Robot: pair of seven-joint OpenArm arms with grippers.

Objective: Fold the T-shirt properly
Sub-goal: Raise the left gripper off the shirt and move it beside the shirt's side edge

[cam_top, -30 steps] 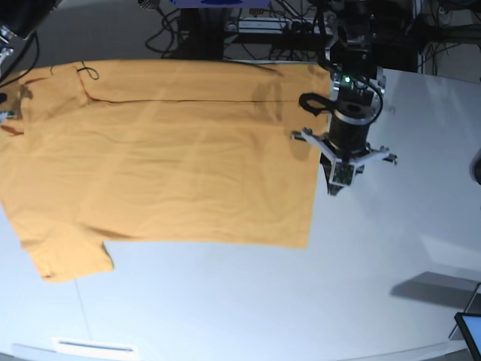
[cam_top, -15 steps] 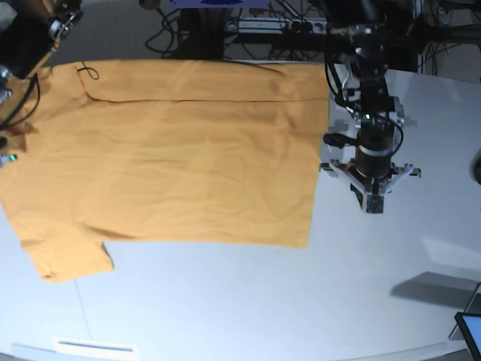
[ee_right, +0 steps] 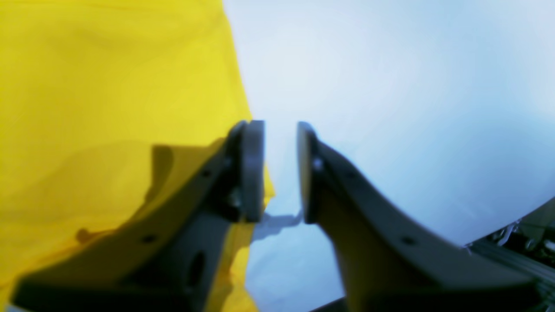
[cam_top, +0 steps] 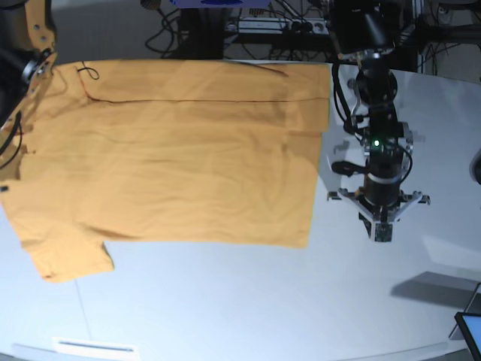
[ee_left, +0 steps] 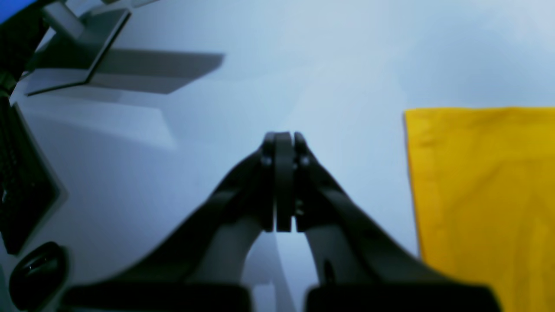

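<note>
The orange-yellow T-shirt (cam_top: 165, 150) lies spread flat over the left and middle of the white table (cam_top: 248, 301), one sleeve (cam_top: 64, 252) toward the front left. My left gripper (cam_top: 380, 218) hangs over bare table just right of the shirt's straight edge. The left wrist view shows this left gripper (ee_left: 284, 141) shut with nothing in it, and the T-shirt (ee_left: 481, 195) off to its right. My right arm (cam_top: 31, 64) is at the shirt's far left corner. In its wrist view the right gripper (ee_right: 279, 169) stands slightly open at the edge of the T-shirt (ee_right: 108, 108), holding nothing.
Cables and equipment (cam_top: 263, 26) line the table's back edge. A screen corner (cam_top: 470, 331) and its shadow sit at the front right. A dark object (cam_top: 477, 165) is at the right edge, and a white strip (cam_top: 94, 347) at the front left.
My left arm has drawn away from the shirt's right edge, moving right and toward the front. The right gripper has parted its fingers, and its arm has shifted at the far left corner.
</note>
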